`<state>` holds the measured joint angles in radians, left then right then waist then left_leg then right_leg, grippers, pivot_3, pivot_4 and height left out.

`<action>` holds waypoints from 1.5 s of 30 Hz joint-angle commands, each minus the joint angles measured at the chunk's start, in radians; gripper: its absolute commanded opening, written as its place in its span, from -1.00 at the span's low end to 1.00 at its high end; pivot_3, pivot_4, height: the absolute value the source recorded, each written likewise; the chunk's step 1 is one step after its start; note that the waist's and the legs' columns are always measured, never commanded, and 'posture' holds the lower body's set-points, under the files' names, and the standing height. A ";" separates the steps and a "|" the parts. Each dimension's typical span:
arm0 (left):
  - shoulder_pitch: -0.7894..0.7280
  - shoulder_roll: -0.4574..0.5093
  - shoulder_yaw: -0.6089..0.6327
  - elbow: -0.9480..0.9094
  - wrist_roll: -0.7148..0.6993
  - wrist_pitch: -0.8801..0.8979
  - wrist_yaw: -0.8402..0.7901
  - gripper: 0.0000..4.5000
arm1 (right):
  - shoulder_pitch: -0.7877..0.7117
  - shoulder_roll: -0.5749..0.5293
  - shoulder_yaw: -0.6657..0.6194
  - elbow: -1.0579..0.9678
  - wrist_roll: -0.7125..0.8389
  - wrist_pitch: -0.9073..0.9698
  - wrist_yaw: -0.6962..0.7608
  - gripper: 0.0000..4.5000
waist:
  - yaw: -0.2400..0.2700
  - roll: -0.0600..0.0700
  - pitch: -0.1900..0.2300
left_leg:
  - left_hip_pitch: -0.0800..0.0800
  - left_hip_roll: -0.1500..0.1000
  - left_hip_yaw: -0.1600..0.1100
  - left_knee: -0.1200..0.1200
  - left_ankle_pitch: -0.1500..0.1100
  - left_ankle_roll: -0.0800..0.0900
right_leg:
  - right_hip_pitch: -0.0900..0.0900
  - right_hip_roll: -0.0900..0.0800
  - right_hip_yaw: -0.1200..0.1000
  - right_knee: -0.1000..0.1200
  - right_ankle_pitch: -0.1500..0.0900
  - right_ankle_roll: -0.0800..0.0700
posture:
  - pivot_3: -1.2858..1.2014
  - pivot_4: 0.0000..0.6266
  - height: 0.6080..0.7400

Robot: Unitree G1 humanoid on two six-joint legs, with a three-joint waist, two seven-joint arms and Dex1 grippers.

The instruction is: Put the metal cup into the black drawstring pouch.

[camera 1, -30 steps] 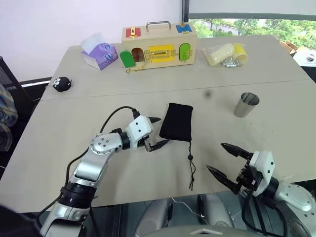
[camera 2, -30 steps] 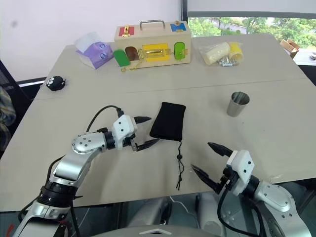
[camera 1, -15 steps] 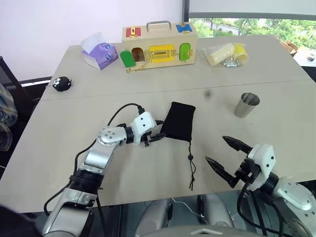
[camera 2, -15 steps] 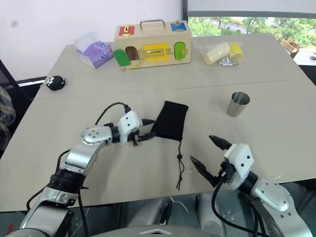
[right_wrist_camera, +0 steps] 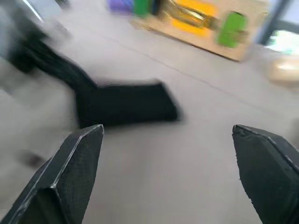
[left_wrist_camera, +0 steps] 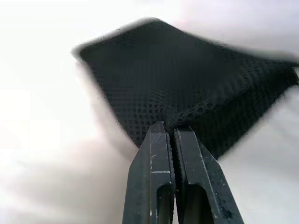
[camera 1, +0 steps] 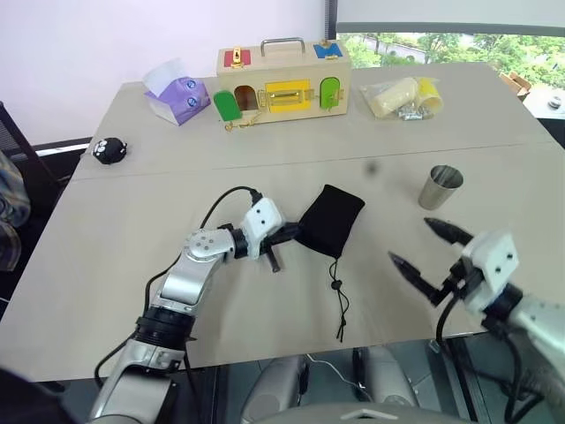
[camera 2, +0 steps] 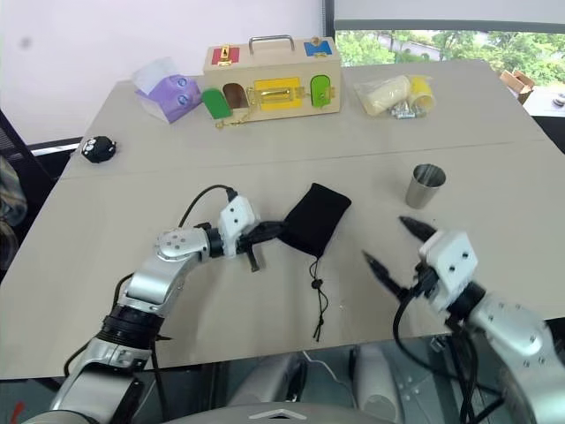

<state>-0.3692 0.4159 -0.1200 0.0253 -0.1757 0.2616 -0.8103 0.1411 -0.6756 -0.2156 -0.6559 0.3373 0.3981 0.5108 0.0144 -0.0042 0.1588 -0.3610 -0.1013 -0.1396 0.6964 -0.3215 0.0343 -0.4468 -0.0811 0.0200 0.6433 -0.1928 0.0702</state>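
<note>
Two grippers are at work over the table [camera 1: 115, 230], and they are doing different things. The left gripper [camera 1: 284, 237] is clamped on the near left edge of the pouch [camera 1: 331, 221], its fingers [left_wrist_camera: 159, 154] pinched tight on the black mesh cloth. The pouch lies slanted, its long axis running from the pinched corner up and away to the right, with the cord [camera 1: 339, 296] trailing toward the table's near edge. The right gripper [camera 1: 422, 258] hangs above the near right part of the table with its jaws spread wide and nothing between them.

The cup [camera 1: 440, 187] stands upright and untouched, well apart from the pouch, off to the pouch's right and a little farther back. It sits just beyond the right gripper, so that arm is plainly the nearer one. I would judge the next move to be a reach forward by the right arm for the cup, while the left holds the pouch.
</note>
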 commanded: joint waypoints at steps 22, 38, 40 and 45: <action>-0.144 -0.202 0.196 -0.256 0.077 0.586 0.742 -1.00 | -0.493 -0.193 0.227 0.689 -0.321 -0.217 0.238 -0.22 | -0.002 -0.003 -0.001 | -0.001 0.000 0.000 0.000 0.000 0.000 | -0.001 -0.004 -0.001 0.000 0.000 0.000 | 0.03 -0.52 0.54; -0.140 -0.172 0.145 -0.265 0.042 0.619 0.650 -1.00 | -0.394 -0.290 0.204 0.596 -0.394 -0.117 0.307 -0.99 | -0.001 -0.004 -0.001 | -0.001 0.000 0.002 0.005 0.000 0.000 | 0.001 -0.004 0.002 0.001 0.003 0.003 | 0.03 -0.52 0.54; -0.142 -0.177 0.144 -0.262 0.038 0.619 0.642 -1.00 | -0.390 -0.281 0.196 0.591 -0.399 -0.086 0.286 -0.99 | -0.001 -0.004 -0.002 | -0.001 0.000 0.002 0.005 0.000 0.000 | 0.001 -0.004 0.002 0.001 0.003 0.003 | 0.03 -0.52 0.54; -0.159 -0.188 0.153 -0.257 0.021 0.625 0.633 -1.00 | -0.418 -0.235 0.147 0.561 -0.366 -0.085 0.231 -0.99 | -0.002 -0.005 -0.001 | -0.001 0.000 0.003 0.005 0.000 0.000 | 0.000 -0.004 0.003 0.001 0.003 0.003 | 0.03 -0.52 0.54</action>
<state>-0.4983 0.2291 0.0286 -0.1943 -0.1445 0.8877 -0.1747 -0.2534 -0.9179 -0.0216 -0.0612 -0.0484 0.3085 0.7663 0.0125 -0.0088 0.1574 -0.3623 -0.1011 -0.1363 0.7017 -0.3215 0.0339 -0.4468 -0.0850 0.0232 0.6441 -0.1894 0.0731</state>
